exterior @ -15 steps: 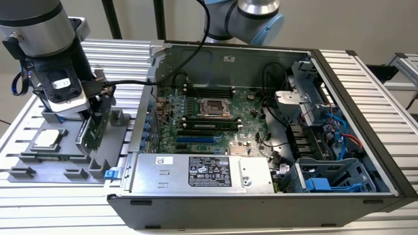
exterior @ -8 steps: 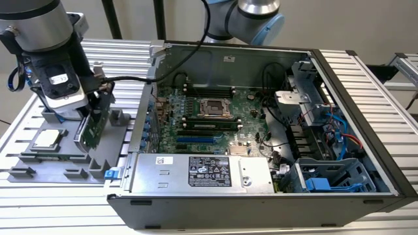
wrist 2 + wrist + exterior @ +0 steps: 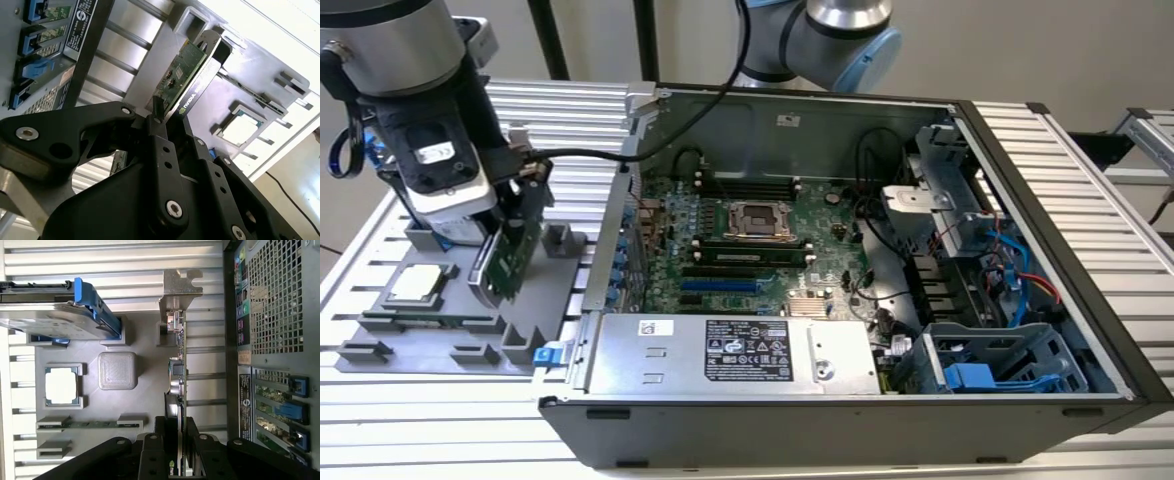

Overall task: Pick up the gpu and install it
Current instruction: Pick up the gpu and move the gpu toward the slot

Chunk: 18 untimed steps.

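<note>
Over the gray tray (image 3: 400,335), along its edge nearest the open computer case (image 3: 1067,215), the gripper (image 3: 498,222) is closed narrow on the gpu (image 3: 508,262), with a black finger (image 3: 150,455) pressed against each face of the card in both wrist views. The card stands on edge, slightly tilted, with its silver bracket (image 3: 180,287) at the end away from the fingers; whether its lower edge touches the tray cannot be told. Near the tray's edge farthest from the case a processor chip (image 3: 418,286) lies flat in its pocket, on the card's black-shroud side, and a hard drive in a blue frame (image 3: 55,320) stands at a far edge.
</note>
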Each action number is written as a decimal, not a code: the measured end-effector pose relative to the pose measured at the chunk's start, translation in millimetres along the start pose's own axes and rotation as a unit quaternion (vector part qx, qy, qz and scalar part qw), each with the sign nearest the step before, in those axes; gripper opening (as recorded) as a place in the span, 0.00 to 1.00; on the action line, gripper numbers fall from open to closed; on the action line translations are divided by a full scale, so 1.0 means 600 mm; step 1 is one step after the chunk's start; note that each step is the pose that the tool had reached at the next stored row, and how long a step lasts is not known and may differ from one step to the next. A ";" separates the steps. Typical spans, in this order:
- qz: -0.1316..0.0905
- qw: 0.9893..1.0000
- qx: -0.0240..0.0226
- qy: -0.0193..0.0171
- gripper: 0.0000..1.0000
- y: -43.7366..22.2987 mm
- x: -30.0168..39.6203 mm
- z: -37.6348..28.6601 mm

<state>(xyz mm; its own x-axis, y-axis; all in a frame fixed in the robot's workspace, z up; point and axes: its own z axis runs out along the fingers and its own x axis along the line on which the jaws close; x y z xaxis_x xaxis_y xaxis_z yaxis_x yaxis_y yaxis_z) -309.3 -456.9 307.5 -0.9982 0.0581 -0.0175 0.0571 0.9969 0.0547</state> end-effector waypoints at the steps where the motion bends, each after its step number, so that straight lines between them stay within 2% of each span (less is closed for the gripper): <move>1: 0.000 1.000 0.000 0.000 0.00 0.000 0.000 -0.001; 18: 0.000 1.000 0.000 0.000 0.00 0.002 -0.001 -0.032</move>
<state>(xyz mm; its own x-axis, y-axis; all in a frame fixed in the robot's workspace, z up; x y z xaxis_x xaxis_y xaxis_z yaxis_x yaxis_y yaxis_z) -309.3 -456.9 326.8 -0.9982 0.0577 -0.0175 0.0567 0.9968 0.0557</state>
